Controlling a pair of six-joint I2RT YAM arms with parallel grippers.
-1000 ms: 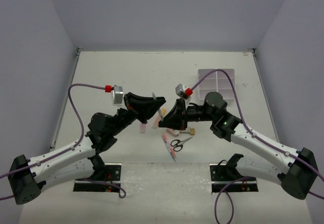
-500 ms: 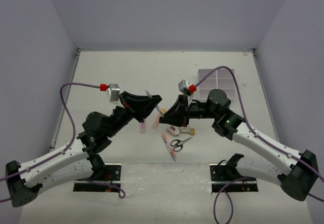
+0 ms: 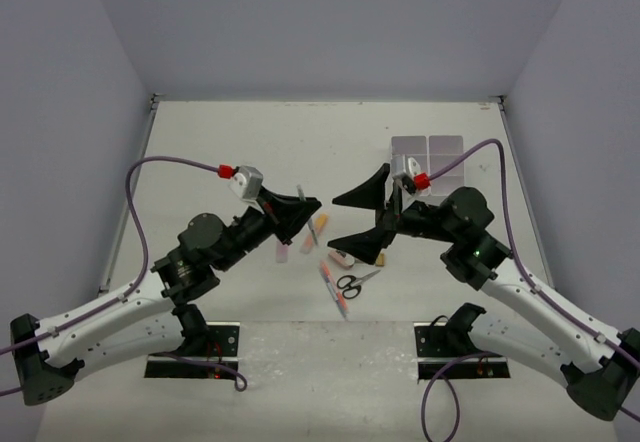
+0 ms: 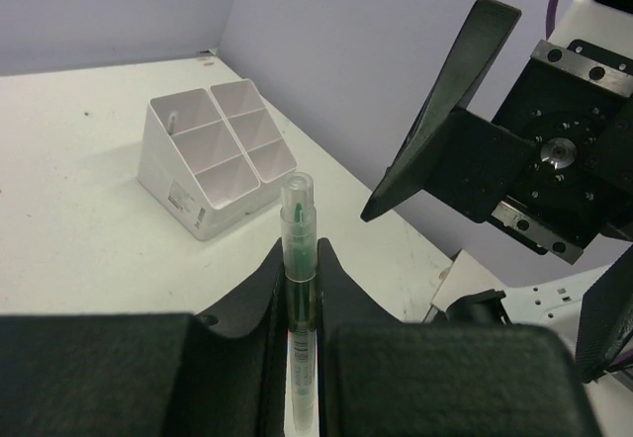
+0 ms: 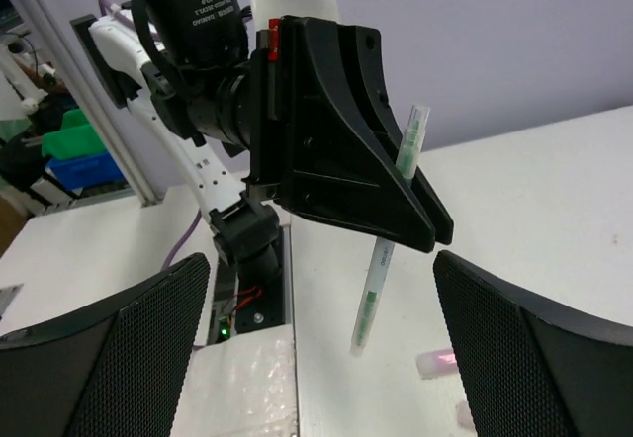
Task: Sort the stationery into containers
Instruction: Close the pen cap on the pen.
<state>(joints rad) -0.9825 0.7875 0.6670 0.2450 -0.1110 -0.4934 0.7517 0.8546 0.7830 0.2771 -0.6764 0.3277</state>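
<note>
Between the fingers of the left gripper (image 3: 305,205), a green-grey pen (image 4: 298,249) is clamped, both ends protruding, lifted off the table (image 3: 230,142). The right gripper (image 3: 333,222) faces it, jaws spread wide, holding nothing, with an open gap to the pen. Behind the right gripper stands the organiser box (image 4: 168,175). Below both lie the scissors (image 3: 350,283).

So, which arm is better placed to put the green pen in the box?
Right, probably, once the left hands it the pen: the left fingers hold the pen; the right fingers are open and empty, though the box lies on their side.
</note>
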